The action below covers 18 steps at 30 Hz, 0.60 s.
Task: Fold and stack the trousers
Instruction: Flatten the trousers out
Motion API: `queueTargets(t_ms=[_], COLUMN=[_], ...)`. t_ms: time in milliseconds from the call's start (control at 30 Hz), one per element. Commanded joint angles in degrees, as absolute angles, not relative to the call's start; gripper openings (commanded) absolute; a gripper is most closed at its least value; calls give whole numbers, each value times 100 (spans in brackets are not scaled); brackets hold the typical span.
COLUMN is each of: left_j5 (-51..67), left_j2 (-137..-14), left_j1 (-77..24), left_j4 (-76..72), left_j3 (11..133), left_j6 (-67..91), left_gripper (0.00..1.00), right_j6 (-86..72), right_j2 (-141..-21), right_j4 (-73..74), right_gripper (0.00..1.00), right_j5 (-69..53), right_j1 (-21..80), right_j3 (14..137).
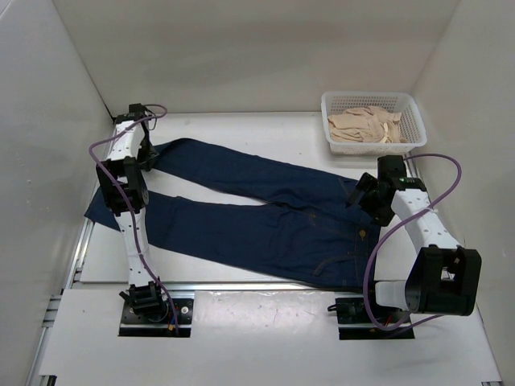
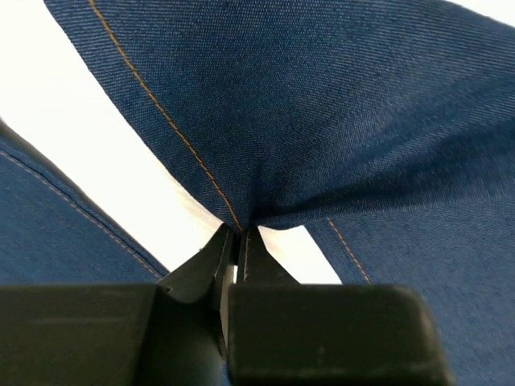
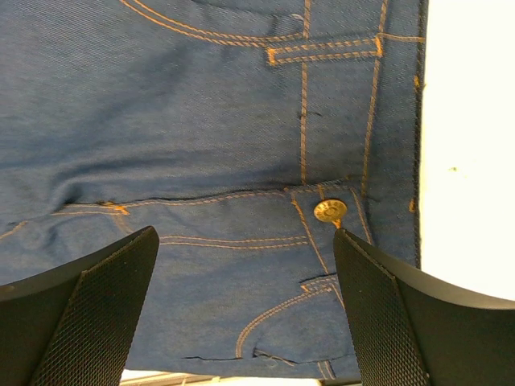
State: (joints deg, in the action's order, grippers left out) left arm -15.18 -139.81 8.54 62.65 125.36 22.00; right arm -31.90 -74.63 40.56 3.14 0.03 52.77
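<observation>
The trousers (image 1: 265,217) are dark blue jeans with tan stitching, spread flat on the white table (image 1: 241,129), legs to the left and waistband to the right. My left gripper (image 1: 150,158) is at the far leg's end. In the left wrist view it (image 2: 239,235) is shut on a pinched fold of denim (image 2: 322,104), next to a tan seam. My right gripper (image 1: 360,195) hovers over the waistband. In the right wrist view its jaws (image 3: 245,241) stand wide open above the fly and brass button (image 3: 330,211), gripping nothing.
A white mesh basket (image 1: 368,96) holding a beige garment (image 1: 366,126) stands at the back right. White walls enclose the table on three sides. The near leg's end hangs over the table's left edge (image 1: 90,211).
</observation>
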Motion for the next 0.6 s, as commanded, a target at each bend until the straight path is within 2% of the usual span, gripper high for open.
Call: queueTargets(t_ms=[0, 167, 233, 300, 400, 433, 467, 500, 533, 567], left_j5=[-1581, -1267, -792, -538, -483, -431, -431, -318, -151, -149], left_j2=[-13441, -13499, -14006, -14412, -14783, -14835, -14836, -14836, -14836, -14705], left_j1=[914, 914, 914, 914, 1045, 1046, 1116, 1116, 1186, 1187], left_j4=[6276, 6170, 6118, 6117, 5662, 5521, 5441, 5380, 5379, 5379], left_j3=[12875, 13858, 14578, 15306, 15407, 15346, 15346, 15433, 15512, 15513], left_j6=[2065, 2127, 2179, 2302, 2504, 2661, 2733, 2733, 2733, 2733], left_gripper=[10, 10, 10, 10, 10, 18, 36, 40, 48, 62], right_j6=[-3103, -3042, -3041, -3041, -3041, -3041, -3041, -3102, -3163, -3164], right_j2=[-7479, -7584, -7585, -7585, -7638, -7638, -7638, -7690, -7690, -7586], right_j4=[4052, 4104, 4104, 4104, 4104, 4157, 4227, 4297, 4367, 4368], right_gripper=[93, 93, 89, 89, 90, 90, 92, 92, 92, 92], right_j5=[202, 202, 141, 141, 202, 280, 360, 430, 709, 764], right_j1=[44, 44, 44, 96, 97, 97, 97, 158, 158, 210], right_j3=[5677, 5792, 5845, 5845, 5845, 5845, 5845, 5845, 5845, 5845])
